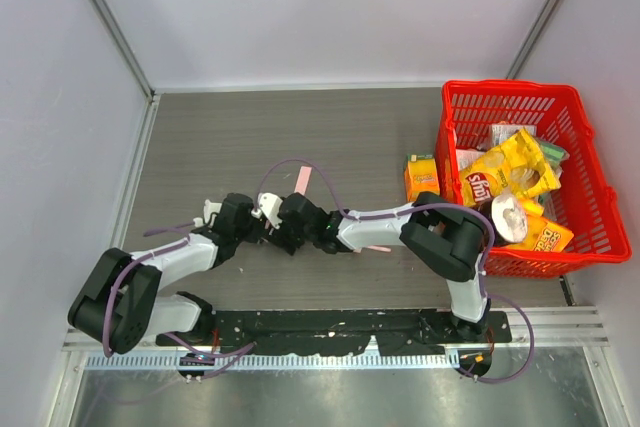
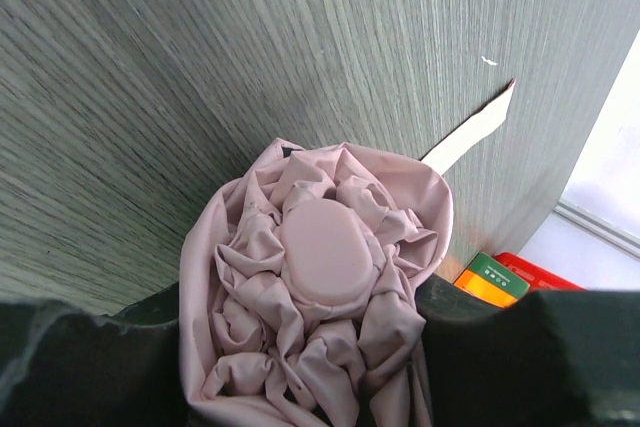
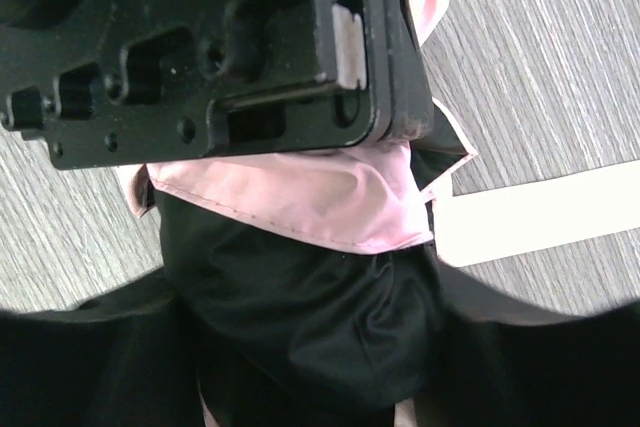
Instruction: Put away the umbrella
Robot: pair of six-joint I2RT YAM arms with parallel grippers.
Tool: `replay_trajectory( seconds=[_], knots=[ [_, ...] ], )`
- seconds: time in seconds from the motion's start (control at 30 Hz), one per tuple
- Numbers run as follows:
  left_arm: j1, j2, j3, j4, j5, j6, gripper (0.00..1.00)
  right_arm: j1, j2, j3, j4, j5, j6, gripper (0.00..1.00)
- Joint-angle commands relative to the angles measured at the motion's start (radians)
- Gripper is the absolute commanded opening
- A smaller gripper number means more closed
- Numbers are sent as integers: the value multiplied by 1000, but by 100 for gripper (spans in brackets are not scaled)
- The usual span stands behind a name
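The umbrella (image 2: 322, 252) is a bunched pale pink bundle seen end-on in the left wrist view, its smooth oval cap in the middle. My left gripper (image 2: 310, 352) is shut on it, with the dark fingers (image 2: 90, 367) pressed against both sides. In the right wrist view the umbrella (image 3: 330, 202) shows pink fabric over a black lining, and my right gripper (image 3: 310, 357) is closing around that black part. Its narrow strap (image 3: 540, 217) lies flat on the table. From above, the left gripper (image 1: 262, 215) and right gripper (image 1: 292, 227) meet mid-table and hide the bundle; only the strap (image 1: 302, 179) sticks out.
A red basket (image 1: 500, 87) with snack bags, among them a yellow chips bag (image 1: 505, 175), stands at the right edge of the table. An orange box (image 1: 421, 179) stands against its left side. White walls close off the left, back and right.
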Motion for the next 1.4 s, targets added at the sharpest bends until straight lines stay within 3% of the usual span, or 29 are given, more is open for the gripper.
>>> replay_trajectory(
  seconds=[0.0,0.03,0.07,0.1,0.13,0.27,0.33,0.47,0.53,0.67,0.8,1.17,1.27,1.37],
  knots=[
    [-15,71,-78,-263,-15,40,0,-8,14,19,92,55,29,54],
    [-15,73,-79,-257,-12,37,0,-17,19,21,90,49,35,45],
    [-15,73,-82,-250,-10,35,0,-23,20,19,93,23,50,25],
    [-13,68,-88,-239,-8,32,0,-37,24,8,93,16,61,18],
    [-16,61,-104,-210,-8,29,0,-48,24,-4,102,-6,69,3],
    [-15,15,-173,-40,-21,33,0,-78,25,-90,118,-110,90,1],
    [-15,-8,-203,34,-30,34,16,-95,31,-111,118,-153,101,1],
    [-15,-88,-280,166,-74,41,63,-146,37,-124,89,-250,136,1],
    [-13,-134,-309,206,-97,58,71,-175,48,-113,64,-320,159,1],
    [-13,-223,-341,209,-110,90,100,-213,76,-91,23,-443,193,1],
    [-10,-359,-366,174,-91,109,100,-233,123,-41,-63,-537,195,1],
    [-6,-1072,-274,-415,-85,369,100,-256,165,22,-131,-558,181,1],
    [-3,-1136,-237,-487,-67,388,100,-264,175,42,-158,-571,175,1],
    [0,-1066,-233,-403,-1,346,100,-269,186,51,-158,-593,172,1]
  ],
)
